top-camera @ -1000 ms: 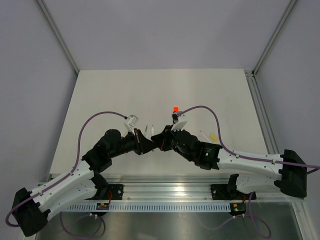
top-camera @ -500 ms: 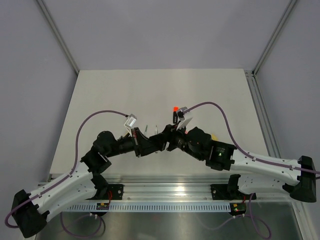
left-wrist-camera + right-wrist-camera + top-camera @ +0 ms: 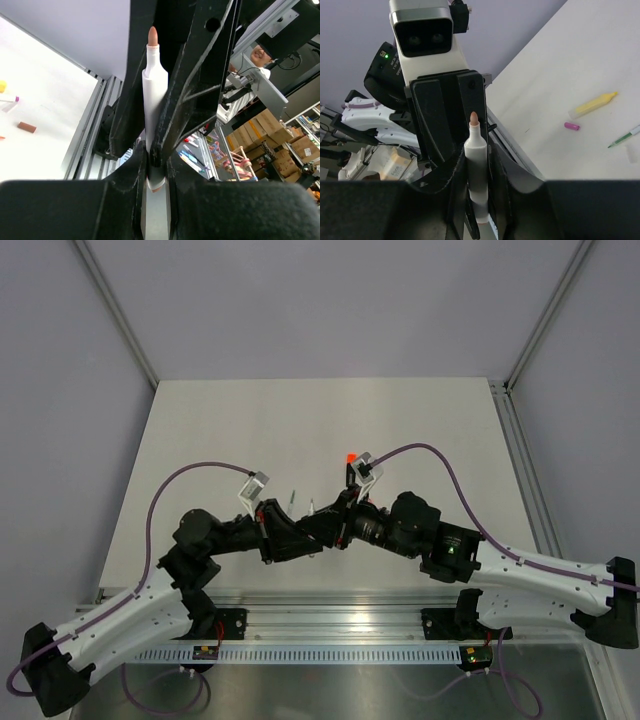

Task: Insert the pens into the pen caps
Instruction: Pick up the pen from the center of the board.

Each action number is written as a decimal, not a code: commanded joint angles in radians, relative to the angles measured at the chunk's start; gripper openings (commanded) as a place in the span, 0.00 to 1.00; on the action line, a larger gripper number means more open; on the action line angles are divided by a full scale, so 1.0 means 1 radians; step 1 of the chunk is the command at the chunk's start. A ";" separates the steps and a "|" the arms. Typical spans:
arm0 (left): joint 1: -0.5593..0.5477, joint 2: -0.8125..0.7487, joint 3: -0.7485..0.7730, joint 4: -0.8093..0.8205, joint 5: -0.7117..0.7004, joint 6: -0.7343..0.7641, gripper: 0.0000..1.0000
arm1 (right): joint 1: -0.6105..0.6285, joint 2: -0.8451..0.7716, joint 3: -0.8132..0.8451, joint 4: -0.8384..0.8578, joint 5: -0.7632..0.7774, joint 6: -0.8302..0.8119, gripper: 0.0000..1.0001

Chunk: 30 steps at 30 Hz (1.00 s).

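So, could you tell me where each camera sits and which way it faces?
Top external: fixed above and behind, looking down on the table; left gripper and right gripper meet mid-view.
Left wrist: looks along its own fingers at the white pen, right gripper beyond.
Right wrist: looks along its fingers at that pen, left wrist camera beyond.
Shared: the pen.

Prob. robotics lab: alu rail (image 3: 400, 600) along table (image 3: 220, 430) near edge, grey booth walls (image 3: 60, 390), cardboard boxes (image 3: 247, 136) on shelving in bg.
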 commanded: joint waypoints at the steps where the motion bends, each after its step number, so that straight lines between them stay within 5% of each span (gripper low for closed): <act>1: -0.016 -0.020 0.048 -0.053 -0.007 0.047 0.02 | -0.002 0.007 0.026 0.060 -0.012 0.007 0.27; 4: -0.017 -0.029 0.053 -0.089 -0.018 0.064 0.13 | -0.002 0.012 0.028 0.045 0.016 0.008 0.09; 6: -0.017 -0.040 0.068 -0.191 -0.082 0.104 0.31 | -0.003 0.016 0.042 -0.006 0.063 0.010 0.01; 11: -0.017 -0.058 0.080 -0.250 -0.153 0.152 0.43 | -0.003 0.038 0.060 -0.082 0.120 0.010 0.00; 26: -0.019 0.002 0.082 -0.253 -0.145 0.173 0.25 | -0.003 0.079 0.091 -0.095 0.154 -0.009 0.00; 30: -0.021 -0.004 0.080 -0.252 -0.134 0.175 0.05 | -0.003 0.085 0.086 -0.095 0.153 -0.007 0.00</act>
